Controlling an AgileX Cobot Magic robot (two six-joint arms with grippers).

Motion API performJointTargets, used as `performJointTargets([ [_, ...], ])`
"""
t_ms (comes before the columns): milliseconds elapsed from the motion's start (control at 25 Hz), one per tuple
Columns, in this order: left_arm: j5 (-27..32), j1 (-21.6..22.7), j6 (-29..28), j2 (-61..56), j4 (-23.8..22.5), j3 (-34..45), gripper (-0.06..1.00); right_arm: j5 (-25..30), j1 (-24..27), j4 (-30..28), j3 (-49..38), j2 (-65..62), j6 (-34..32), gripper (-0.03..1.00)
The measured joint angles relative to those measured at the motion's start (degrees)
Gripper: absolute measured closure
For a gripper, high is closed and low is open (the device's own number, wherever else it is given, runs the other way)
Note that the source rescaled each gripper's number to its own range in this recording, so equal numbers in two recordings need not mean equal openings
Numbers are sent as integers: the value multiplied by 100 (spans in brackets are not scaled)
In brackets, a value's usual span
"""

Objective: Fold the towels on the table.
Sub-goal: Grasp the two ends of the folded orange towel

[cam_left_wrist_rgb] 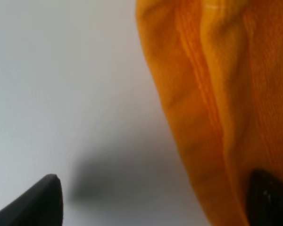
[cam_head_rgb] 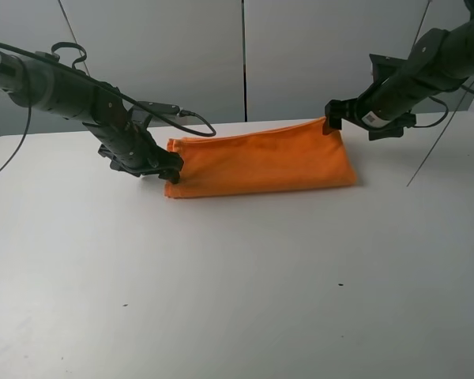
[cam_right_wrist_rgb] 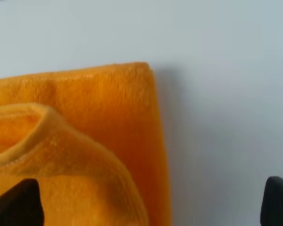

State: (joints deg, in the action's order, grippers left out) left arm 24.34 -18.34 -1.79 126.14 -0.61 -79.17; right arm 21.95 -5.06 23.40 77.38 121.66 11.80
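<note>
- As far as the high view shows, the towel (cam_head_rgb: 261, 158) lies as one long, narrow strip towards the far side of the bench (cam_head_rgb: 221, 300), roughly midway across. I judge it has had one lengthwise fold, since both wrist views show more than one layer at the ends.
- At the strip's short left edge the left hand (cam_head_rgb: 164, 167) sits low against the cloth. Its fingers (cam_left_wrist_rgb: 37, 205) are spread wide, one over bare bench and the other above the cloth, with the stitched hem (cam_left_wrist_rgb: 193, 70) running between them. Nothing is pinched.
- At the far right corner the right hand (cam_head_rgb: 332, 120) is likewise spread, one of its fingers (cam_right_wrist_rgb: 19, 205) over the cloth and the other over bare bench. An upper layer (cam_right_wrist_rgb: 52, 136) curls up a little there, lying loose rather than gripped.
- Done, by my reading: the first fold, with the long edges fairly well matched, though the left end looks slightly rumpled.
- Left to do, by my reading: at least one crosswise fold, bringing one short end over the other to make a compact packet. Neither hand has a hold on the cloth, so that step is not yet begun.
- Only one towel is in view.
</note>
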Motion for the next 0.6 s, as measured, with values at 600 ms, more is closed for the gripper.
performJointTargets([
  [600, 24, 0, 0, 0, 11, 0, -5, 1033, 35, 891, 18, 345, 1133, -3],
])
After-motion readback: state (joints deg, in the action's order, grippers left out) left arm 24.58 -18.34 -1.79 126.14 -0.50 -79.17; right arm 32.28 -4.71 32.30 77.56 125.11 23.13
